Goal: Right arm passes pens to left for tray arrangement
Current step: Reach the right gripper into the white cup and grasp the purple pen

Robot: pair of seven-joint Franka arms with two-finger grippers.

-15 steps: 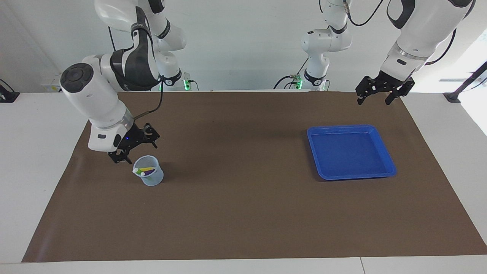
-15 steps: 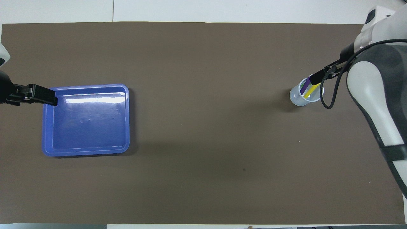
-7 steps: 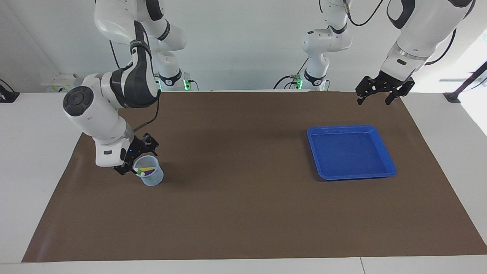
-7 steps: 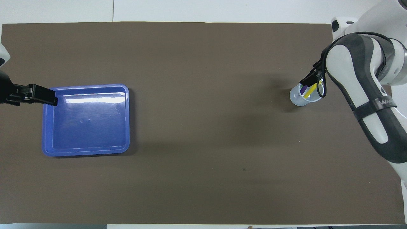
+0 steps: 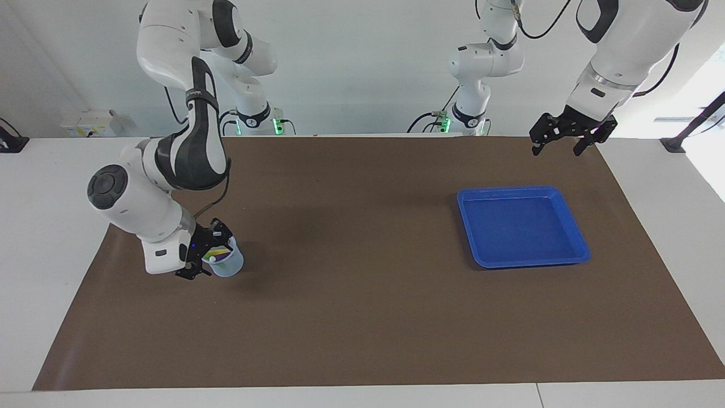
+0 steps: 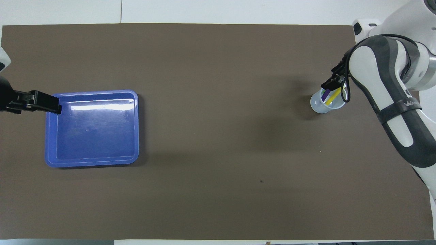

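The right gripper (image 5: 205, 262) is down at the clear cup (image 5: 227, 262) holding the pens (image 6: 329, 95); I cannot tell its grip. The left gripper (image 5: 561, 144) waits open above the mat near the empty blue tray (image 5: 575, 235).

- a robotics lab, set up as a test bench rather than a living or working room.
- two white robot arms (image 5: 170, 147) are mounted at one edge of a white table (image 5: 51, 187).
- a plain brown mat (image 5: 362, 317) covers the work area.
- bare pale wall (image 5: 351, 56), loose black cables (image 5: 538, 28) and green indicator lights (image 5: 277, 126) at the arm bases.
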